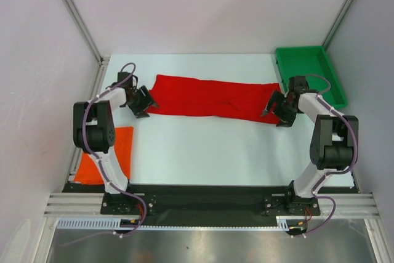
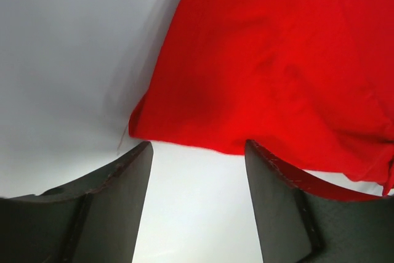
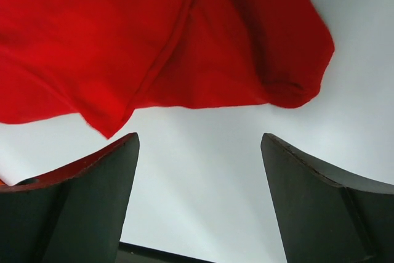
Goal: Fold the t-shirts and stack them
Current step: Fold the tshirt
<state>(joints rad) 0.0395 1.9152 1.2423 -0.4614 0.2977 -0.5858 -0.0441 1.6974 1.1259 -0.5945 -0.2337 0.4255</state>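
The red t-shirt [image 1: 212, 98] lies as a long folded band across the table [image 1: 209, 152], running from 9 to 3 o'clock just beyond centre. My left gripper [image 1: 141, 105] sits at its 9 o'clock end and my right gripper [image 1: 276, 110] at its 3 o'clock end, both with jaws spread, pinching nothing. The orange t-shirt [image 1: 123, 143], a neat rectangle, lies at 8 o'clock beside my left arm; the green tray [image 1: 300, 50] stands at 2 o'clock

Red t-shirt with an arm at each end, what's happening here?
The red t-shirt lies as a long strip across the table. The left gripper sits at its left end, the right gripper at its right end, both open and holding nothing. The orange t-shirt lies folded at the near left; nothing is stacked yet.
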